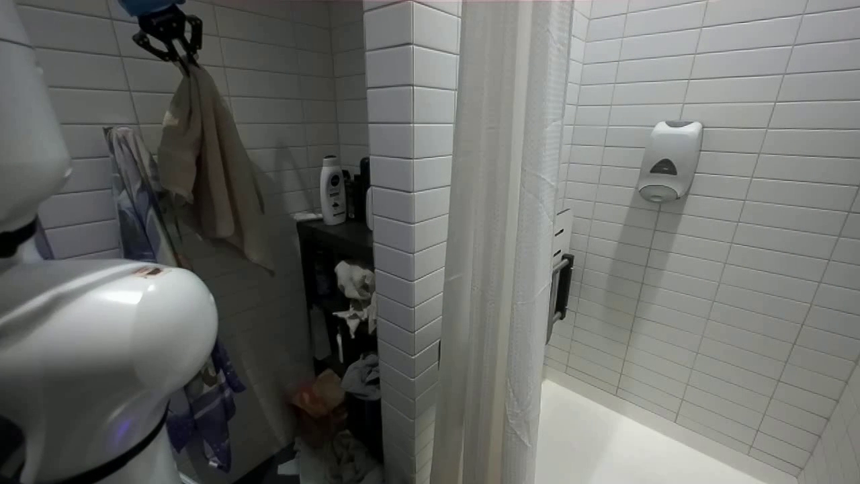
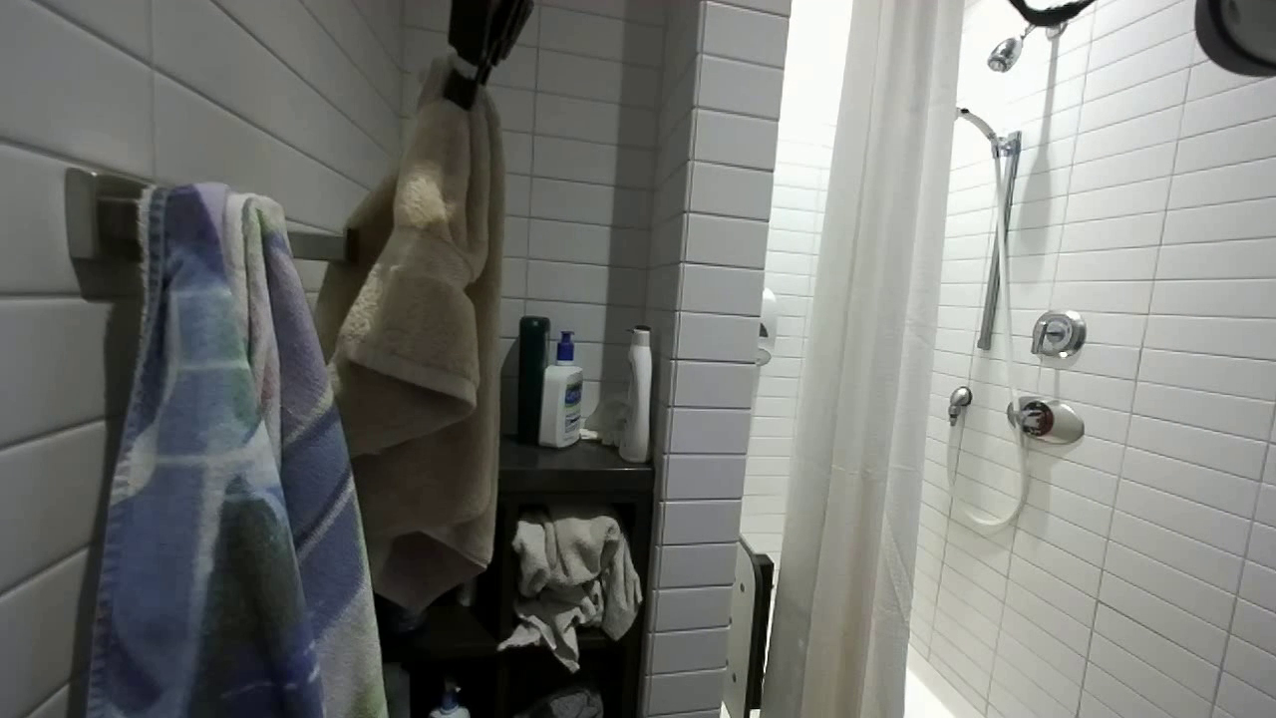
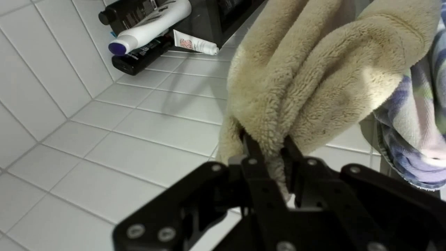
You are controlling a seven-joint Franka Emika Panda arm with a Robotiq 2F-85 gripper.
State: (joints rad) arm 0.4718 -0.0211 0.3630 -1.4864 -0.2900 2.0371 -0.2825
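Currently, I have my black metal two-fingered gripper (image 3: 267, 141) pinched nearly closed on a beige plush towel (image 3: 317, 80), dangling beside a blue-and-purple patterned towel (image 2: 219, 449).

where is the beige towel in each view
In an exterior view: beige towel, upper left, hanging from the pincer.
In an exterior view: beige towel, left of centre.
Wrist view: beige towel, top, right of centre.
Shared landmark: patterned towel, visible in all three.

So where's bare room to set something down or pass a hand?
The dark shelf has a narrow bare strip between pump bottle and front edge. A hand might pass higher up, between tan towel and tiled pillar. Crowded: underneath, where crumpled cloth spills out.
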